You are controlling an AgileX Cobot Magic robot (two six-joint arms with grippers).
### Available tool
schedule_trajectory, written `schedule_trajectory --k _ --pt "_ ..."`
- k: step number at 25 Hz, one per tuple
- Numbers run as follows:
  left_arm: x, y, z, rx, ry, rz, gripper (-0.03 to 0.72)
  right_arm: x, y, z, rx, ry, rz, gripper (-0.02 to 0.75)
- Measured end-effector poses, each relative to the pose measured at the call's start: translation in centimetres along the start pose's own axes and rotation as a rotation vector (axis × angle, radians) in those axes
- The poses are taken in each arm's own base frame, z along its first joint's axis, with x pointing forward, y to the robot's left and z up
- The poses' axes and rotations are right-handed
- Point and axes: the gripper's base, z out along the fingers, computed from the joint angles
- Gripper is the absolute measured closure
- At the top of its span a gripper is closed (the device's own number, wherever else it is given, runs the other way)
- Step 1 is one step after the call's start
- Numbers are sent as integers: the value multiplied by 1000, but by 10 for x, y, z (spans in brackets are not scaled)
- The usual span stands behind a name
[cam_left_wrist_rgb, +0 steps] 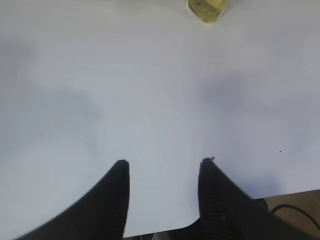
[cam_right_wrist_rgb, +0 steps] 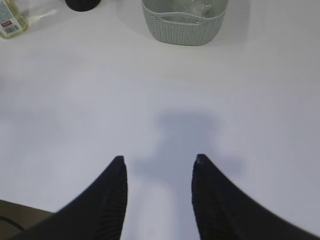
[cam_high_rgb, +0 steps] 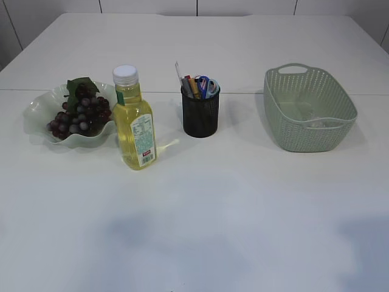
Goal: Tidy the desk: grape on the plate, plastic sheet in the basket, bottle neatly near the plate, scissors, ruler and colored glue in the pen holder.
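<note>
Dark grapes [cam_high_rgb: 78, 115] lie on the pale green wavy plate [cam_high_rgb: 37, 108] at the left. Right beside the plate stands the upright yellow bottle [cam_high_rgb: 135, 121] with a white cap; its base [cam_left_wrist_rgb: 207, 8] shows at the top of the left wrist view. The black mesh pen holder [cam_high_rgb: 200, 112] holds the blue-handled scissors [cam_high_rgb: 205, 85], the ruler [cam_high_rgb: 179, 73] and colored glue sticks [cam_high_rgb: 192, 86]. The clear plastic sheet [cam_high_rgb: 321, 123] rests inside the green basket [cam_high_rgb: 307, 108]. Both grippers hang over bare table near the front edge: left gripper [cam_left_wrist_rgb: 164, 161] open, right gripper [cam_right_wrist_rgb: 159, 157] open, nothing between the fingers.
The white table [cam_high_rgb: 200, 213] stretches from the objects to the near edge. In the right wrist view the basket [cam_right_wrist_rgb: 184, 22], the pen holder base [cam_right_wrist_rgb: 82, 4] and the bottle [cam_right_wrist_rgb: 11, 20] line the top. Neither arm shows in the exterior view.
</note>
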Motion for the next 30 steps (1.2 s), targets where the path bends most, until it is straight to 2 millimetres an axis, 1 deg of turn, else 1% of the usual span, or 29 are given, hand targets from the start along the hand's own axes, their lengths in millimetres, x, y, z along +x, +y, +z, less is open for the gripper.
schedule_trajectory --k 4,7,12,16,19,21,23,25,30 --pt "20 0 -36 -6 -126 21 355 27 -4 -30 -5 -98 22 390" --pt "37 2 -57 -16 -199 32 350 44 -6 -49 -11 -192 32 390" --pt "63 8 -78 -69 -237 15 329 77 -10 -77 -23 -359 49 391" --pt "81 11 -94 -85 -321 11 325 102 -12 -93 -42 -473 58 390" --pt "93 13 -104 -103 -381 17 324 116 -11 -100 -72 -526 63 390" --pt "101 14 -110 -101 -416 18 323 122 -10 -100 -87 -541 64 390" --pt "110 14 -114 -96 -450 20 323 123 -9 -94 -95 -521 63 390" --pt "119 16 -112 -100 -464 19 323 123 -8 -87 -97 -494 63 390" --pt "145 23 -96 -120 -471 20 323 125 -6 -60 -95 -398 61 390"
